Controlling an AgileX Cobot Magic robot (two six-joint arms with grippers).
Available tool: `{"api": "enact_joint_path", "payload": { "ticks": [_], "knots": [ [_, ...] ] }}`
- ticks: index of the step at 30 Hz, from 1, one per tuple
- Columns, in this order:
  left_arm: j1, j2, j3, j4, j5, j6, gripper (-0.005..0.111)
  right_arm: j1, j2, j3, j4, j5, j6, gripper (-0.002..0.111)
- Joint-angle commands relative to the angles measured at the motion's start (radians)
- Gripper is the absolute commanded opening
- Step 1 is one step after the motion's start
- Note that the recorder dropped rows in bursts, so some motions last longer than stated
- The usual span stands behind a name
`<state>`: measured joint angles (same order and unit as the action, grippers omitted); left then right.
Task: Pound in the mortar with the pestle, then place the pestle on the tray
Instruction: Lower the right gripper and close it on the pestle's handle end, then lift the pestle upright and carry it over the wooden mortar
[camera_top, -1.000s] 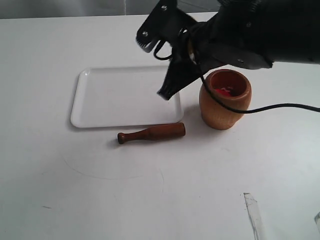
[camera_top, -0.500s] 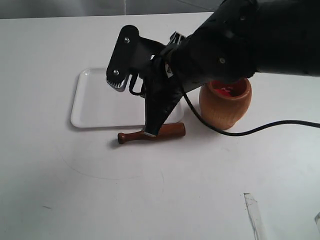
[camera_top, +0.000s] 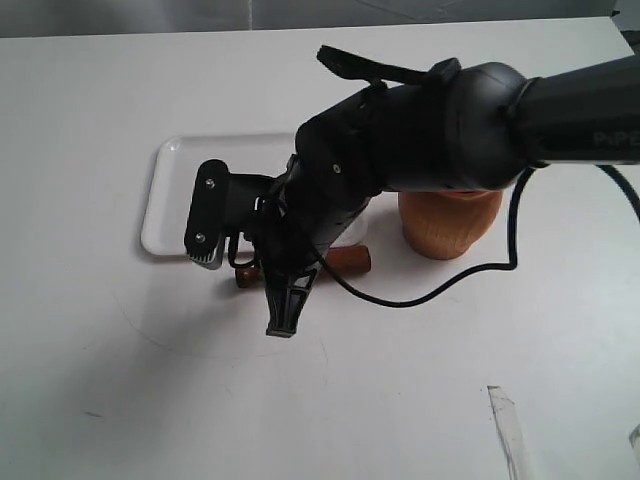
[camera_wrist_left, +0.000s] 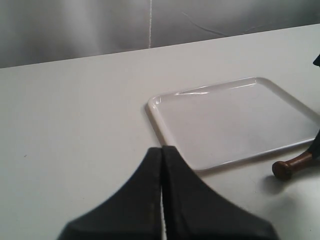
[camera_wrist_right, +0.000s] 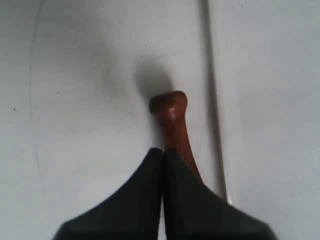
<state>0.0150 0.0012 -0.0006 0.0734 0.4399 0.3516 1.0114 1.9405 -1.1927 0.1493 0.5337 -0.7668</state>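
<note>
Here, toward the near right corner of the white desk (camera_top: 120, 400), a thin clear strip (camera_top: 508, 428) lies flat. Our left claw (camera_wrist_left: 161, 150), outside the exterior view, is pressed fully shut with nothing in it. Farther in, our right arm (camera_top: 440, 130) reaches across the middle, and our right claw (camera_top: 283, 318) points down at the desk on the near side of the pestle (camera_top: 348, 261). Its fingers (camera_wrist_right: 140, 200) meet along a thin seam and grip nothing, and we cannot tell whether the tip touches the desk. The pestle lies flat, knob toward the left edge, thick end toward the mortar (camera_top: 450, 228), its middle hidden behind the arm. Just beyond it the tray (camera_top: 170, 190) lies parallel, its near rim just beside the pestle. The mortar stands upright off the tray's right end, its mouth hidden by the arm.
</note>
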Motion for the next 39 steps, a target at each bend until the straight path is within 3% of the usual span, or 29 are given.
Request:
{"api": "enact_joint_path", "payload": {
  "ticks": [1, 5, 7, 10, 17, 21, 24, 28, 39],
  "knots": [
    [-0.008, -0.001, 0.001, -0.007, -0.003, -0.008, 0.000, 0.005, 0.028, -0.008, 0.014, -0.040, -0.018, 0.015],
    [-0.008, -0.001, 0.001, -0.007, -0.003, -0.008, 0.000, 0.005, 0.045, -0.008, 0.024, -0.067, -0.022, 0.046],
    [-0.008, -0.001, 0.001, -0.007, -0.003, -0.008, 0.000, 0.006, 0.055, -0.008, 0.024, -0.067, -0.022, 0.054],
    [-0.008, -0.001, 0.001, -0.007, -0.003, -0.008, 0.000, 0.009, 0.073, -0.008, 0.019, -0.067, -0.026, 0.055],
    [-0.008, -0.001, 0.001, -0.007, -0.003, -0.008, 0.000, 0.015, 0.126, -0.008, 0.024, -0.067, -0.034, 0.049],
    [-0.008, -0.001, 0.001, -0.007, -0.003, -0.008, 0.000, 0.015, 0.138, -0.008, 0.018, -0.061, -0.035, 0.040],
    [-0.008, -0.001, 0.001, -0.007, -0.003, -0.008, 0.000, 0.015, 0.138, -0.008, 0.005, -0.061, -0.037, 0.028],
    [-0.008, -0.001, 0.001, -0.007, -0.003, -0.008, 0.000, 0.015, 0.138, -0.008, -0.013, -0.042, -0.037, 0.000],
    [-0.008, -0.001, 0.001, -0.007, -0.003, -0.008, 0.000, 0.015, 0.134, -0.008, -0.013, 0.001, -0.014, 0.000]
  ]
}}
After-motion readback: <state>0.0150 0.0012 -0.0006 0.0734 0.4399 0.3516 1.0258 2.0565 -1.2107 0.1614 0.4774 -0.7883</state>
